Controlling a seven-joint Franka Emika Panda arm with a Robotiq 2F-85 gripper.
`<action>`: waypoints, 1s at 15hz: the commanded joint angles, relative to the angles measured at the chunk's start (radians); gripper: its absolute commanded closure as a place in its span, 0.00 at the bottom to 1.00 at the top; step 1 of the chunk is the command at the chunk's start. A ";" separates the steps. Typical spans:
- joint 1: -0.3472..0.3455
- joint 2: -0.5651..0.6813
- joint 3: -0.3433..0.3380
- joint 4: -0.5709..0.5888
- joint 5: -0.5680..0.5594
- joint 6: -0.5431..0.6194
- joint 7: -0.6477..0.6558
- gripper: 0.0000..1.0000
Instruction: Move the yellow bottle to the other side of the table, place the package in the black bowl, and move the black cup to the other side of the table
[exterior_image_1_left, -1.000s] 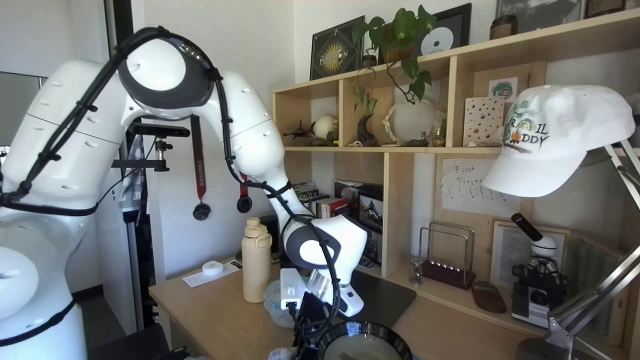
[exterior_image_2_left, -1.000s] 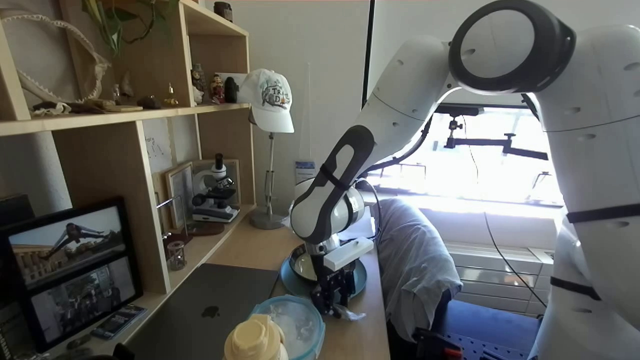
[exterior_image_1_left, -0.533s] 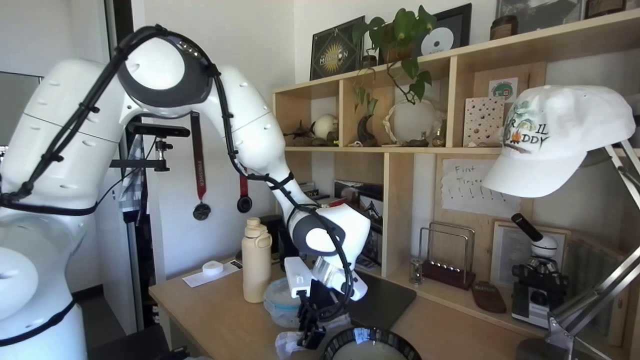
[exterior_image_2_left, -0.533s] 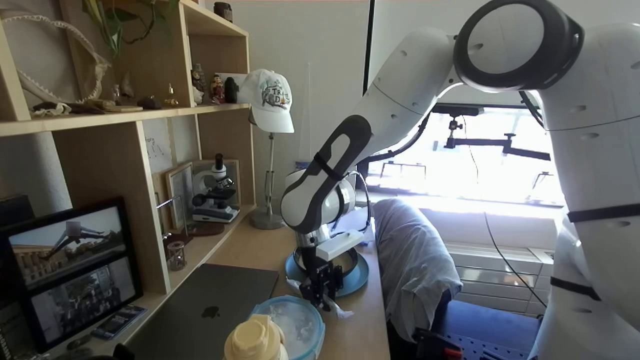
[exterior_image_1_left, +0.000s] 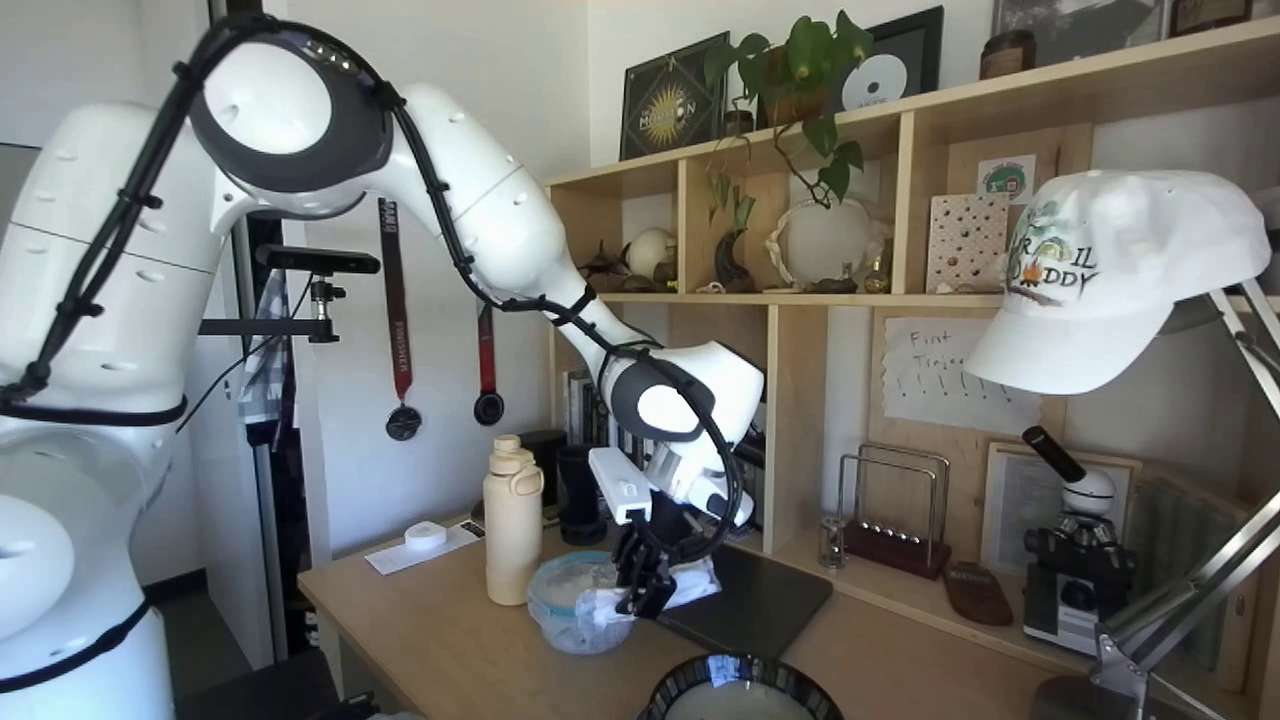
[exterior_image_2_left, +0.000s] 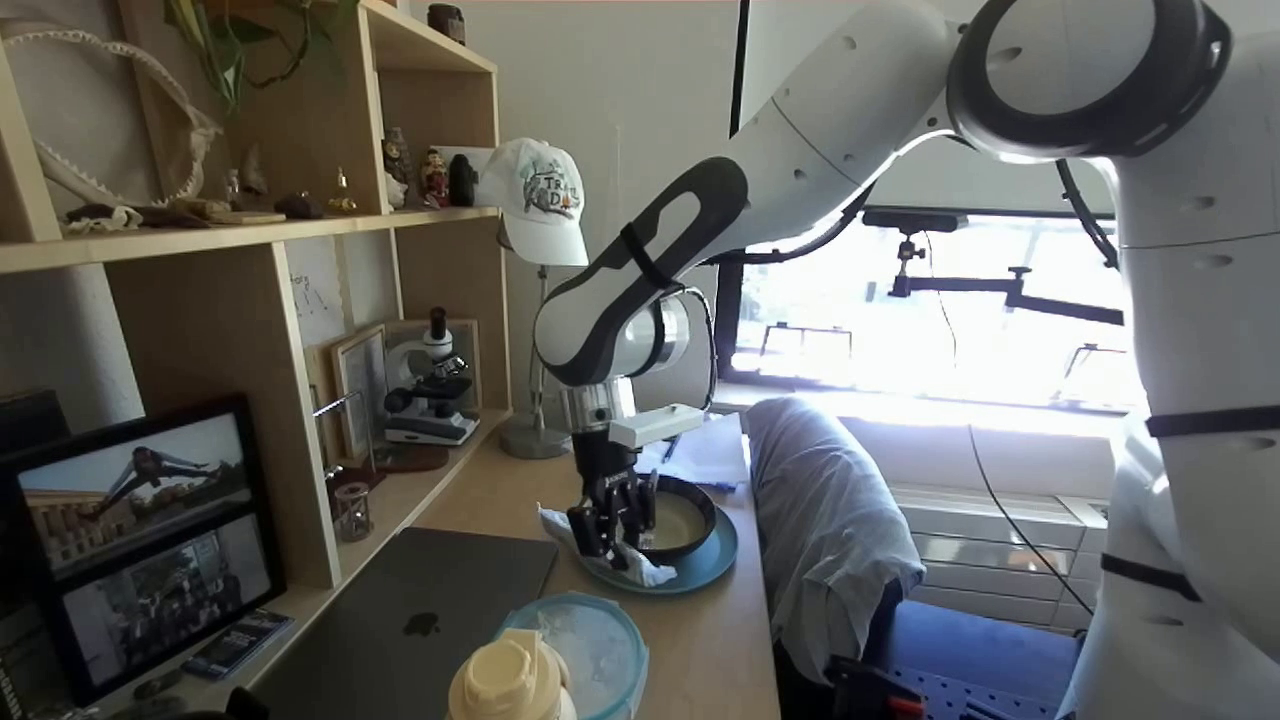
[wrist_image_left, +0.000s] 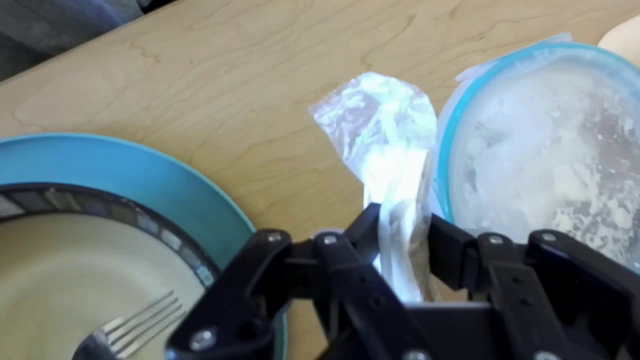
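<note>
Placing the film-wrapped package (wrist_image_left: 397, 165) in the black mosaic-rimmed bowl (wrist_image_left: 75, 255) appears to be the step in hand. The package is held raised beside the bowl, not over it; the gripper (wrist_image_left: 406, 240) is closed to its thickness, pinching it near mid-length. Centre the package over the bowl before lowering; loose film could catch on its rim. Release low, clear of the fork (wrist_image_left: 107, 336) inside. The blue plate (wrist_image_left: 125, 170) sits beneath the bowl.
</note>
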 joint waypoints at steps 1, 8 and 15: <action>-0.009 -0.028 -0.004 0.048 0.010 -0.024 0.006 0.93; -0.069 0.039 -0.056 0.147 0.033 -0.035 0.032 0.93; -0.120 0.136 -0.075 0.233 0.035 -0.080 0.077 0.93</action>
